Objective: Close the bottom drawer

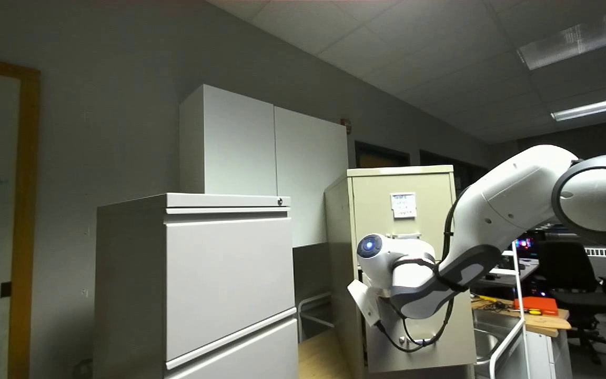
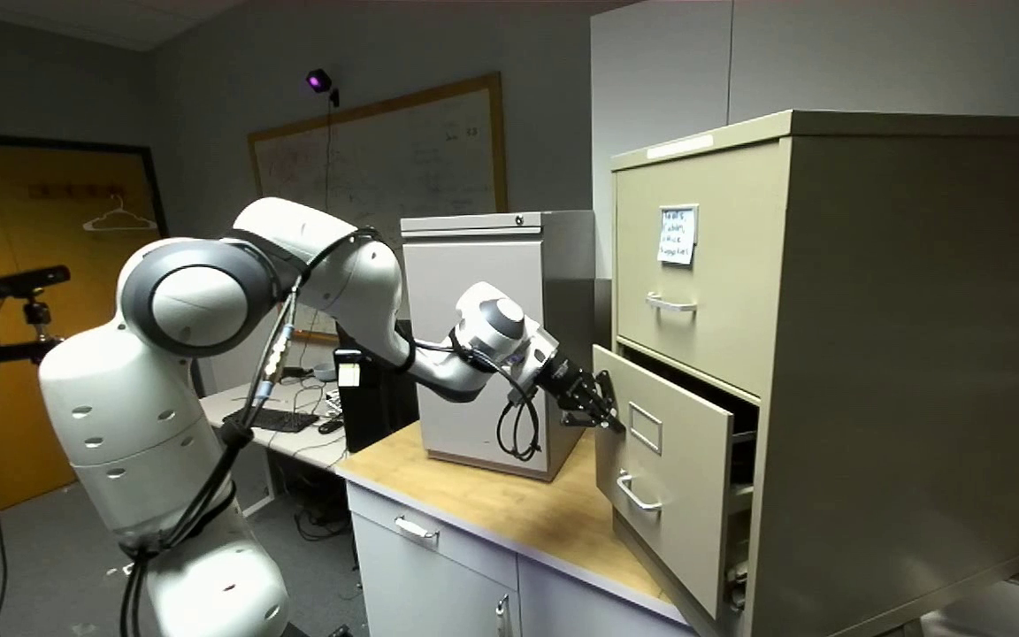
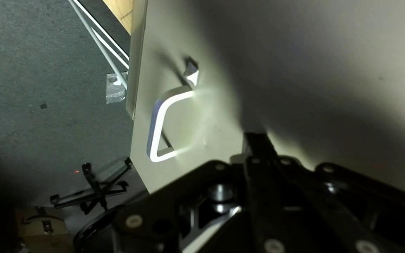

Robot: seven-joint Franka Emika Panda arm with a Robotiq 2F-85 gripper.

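Observation:
The beige bottom drawer (image 2: 682,531) of the beige filing cabinet (image 2: 899,380) stands partly open, with a dark gap above and beside its front. The drawer front also shows in an exterior view (image 1: 450,337) and fills much of the wrist view (image 3: 209,126). Its silver handle (image 2: 638,494) shows in the wrist view (image 3: 157,130), left of the fingers. My gripper (image 2: 617,425) is shut, with its fingertips (image 3: 255,137) together and nothing seen between them. The tips are at the drawer front, above the handle and beside the label holder (image 2: 647,429); I cannot tell if they touch.
The upper drawer (image 2: 704,265) is shut. A grey cabinet (image 2: 474,354) stands beside the beige one on a wooden counter (image 2: 509,495). In an exterior view, a white rail (image 1: 508,347) and sink (image 1: 484,345) lie beyond the beige cabinet.

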